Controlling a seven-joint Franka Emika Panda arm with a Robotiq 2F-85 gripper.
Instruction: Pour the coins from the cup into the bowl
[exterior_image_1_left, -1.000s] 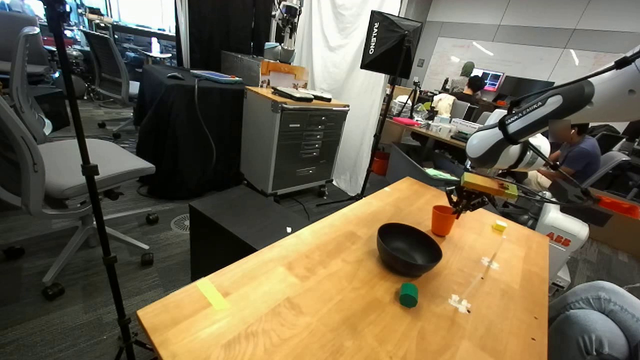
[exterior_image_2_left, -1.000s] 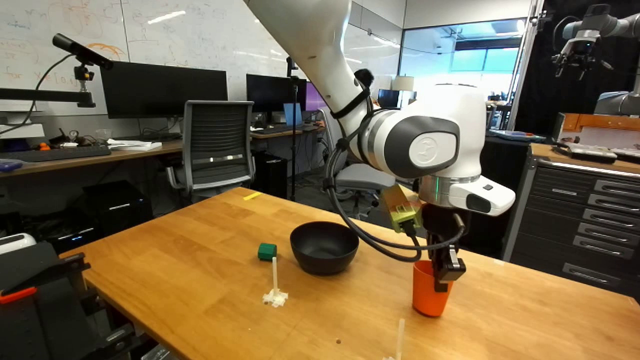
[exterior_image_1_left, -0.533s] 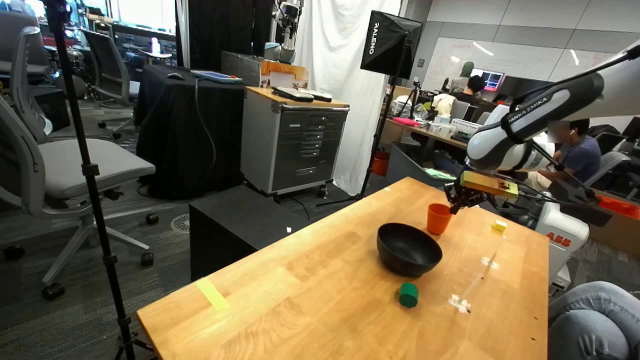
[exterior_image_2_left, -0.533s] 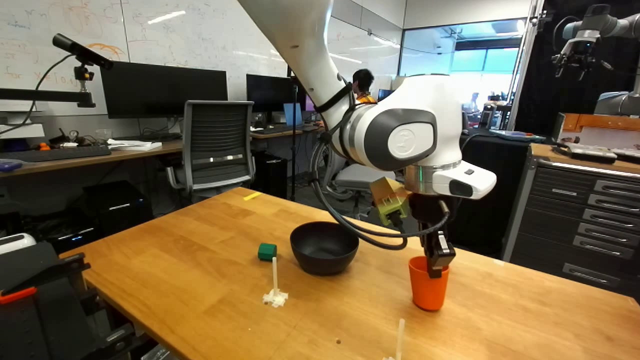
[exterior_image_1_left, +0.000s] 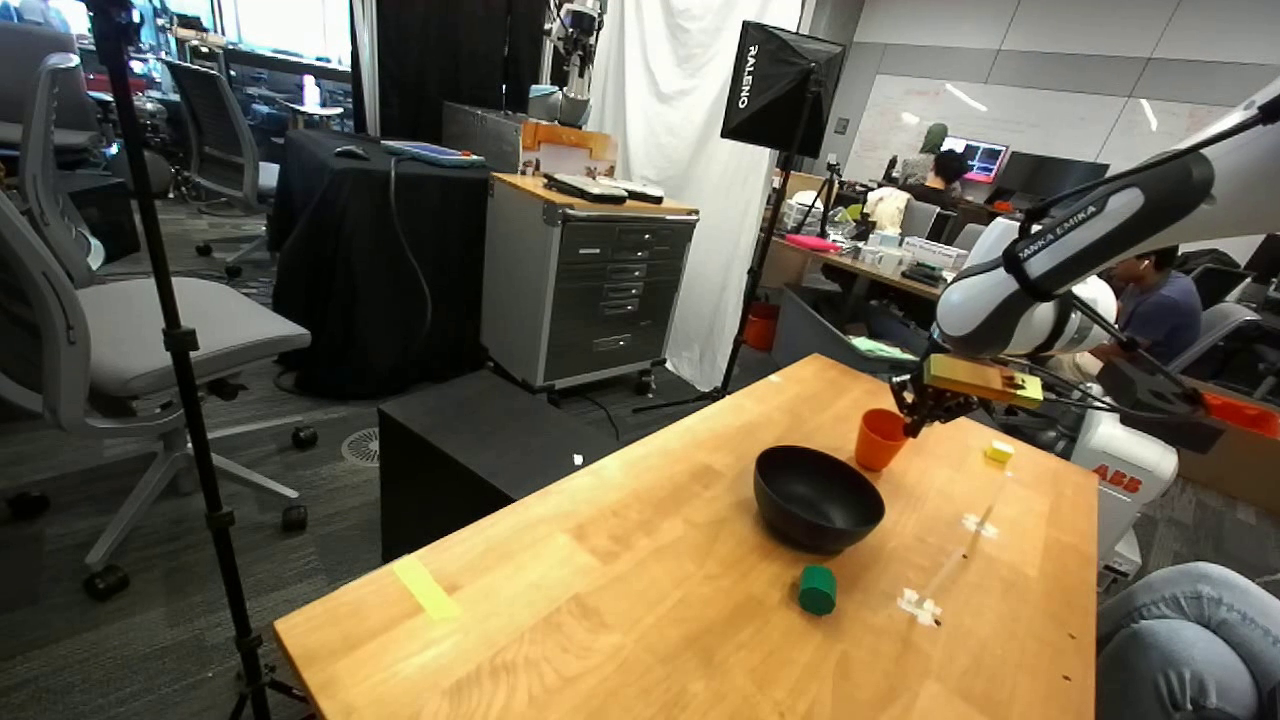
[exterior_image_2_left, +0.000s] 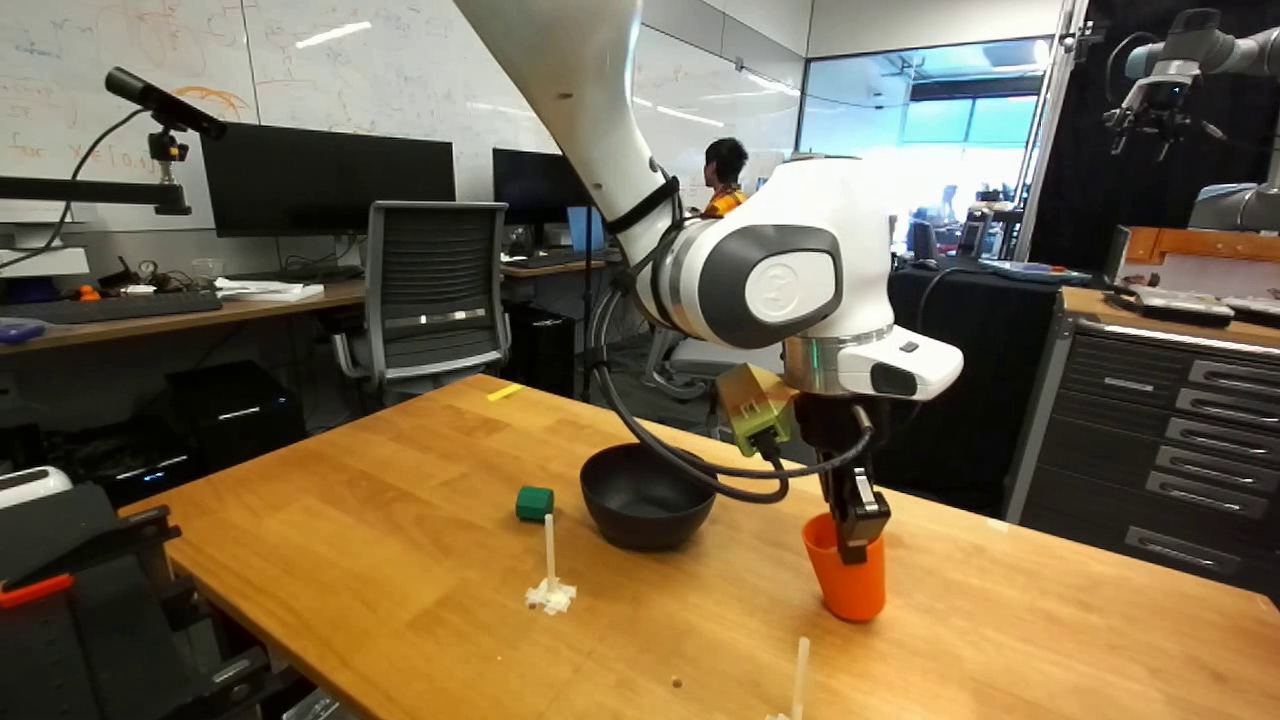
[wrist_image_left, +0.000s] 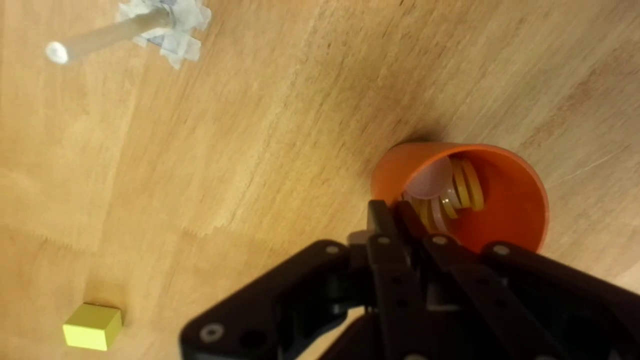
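1. Looks like the grab's done but the pour isn't: the claw (wrist_image_left: 391, 207) is narrow, pinching the cup (exterior_image_2_left: 850, 590) by its wall.
2. Coins (wrist_image_left: 447, 197), yellow plus some paler ones, are in the cup just beside the claw. Cup's leaning; can't tell if it's off the table (exterior_image_1_left: 600, 580).
3. The bowl (exterior_image_1_left: 818, 500) is near the claw, apart from it, no coins visible. Left, I'd say: carry, tip.

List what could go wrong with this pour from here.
The fingers pinch the orange cup at one side of its rim, so it might swivel as it tips. It leans while beside, not over, the black bowl, so tipping further there could spill the coins onto the wooden table.
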